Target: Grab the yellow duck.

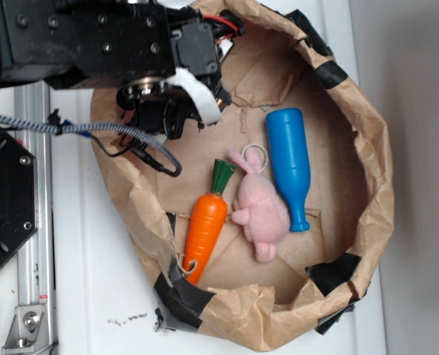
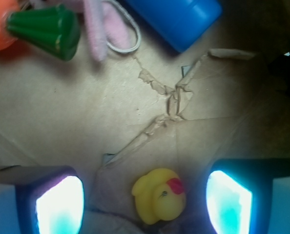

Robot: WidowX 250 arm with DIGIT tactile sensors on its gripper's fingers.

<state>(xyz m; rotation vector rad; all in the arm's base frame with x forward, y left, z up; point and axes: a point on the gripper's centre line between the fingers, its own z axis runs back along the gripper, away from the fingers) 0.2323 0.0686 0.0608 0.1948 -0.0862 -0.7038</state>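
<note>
Duck (image 2: 159,195) sits on the floor of the big paper bag (image 1: 367,140), right between the two fingers in the wrist view, and you can't see it at all from outside because the arm covers that corner.

Going by size: the bag's crumpled walls are rolled down and patched with black tape. Inside it there's a blue bottle (image 1: 290,166), an orange carrot (image 1: 206,225) with a green top, and a pink bunny (image 1: 258,211), all bunched together in the middle and well apart from the duck. The duck is the smallest thing in there by a lot, glossy and round, red beak pointing up and to the right.

What could go wrong, my guess: it's slick and rounded, so if the fingers (image 2: 62,204) close high on the body it could squirt out. It also sits a bit closer to the right finger than the left, so one pad may hit first and shove it sideways. The paper under it is wrinkled and torn, and it would be easy to pinch a fold along with the duck, or snag a fingertip on the floor if the arm goes too low.

Gripper (image 2: 145,204): spread wide, empty, a clear gap on both sides of the duck, touching nothing as far as I can tell.
</note>
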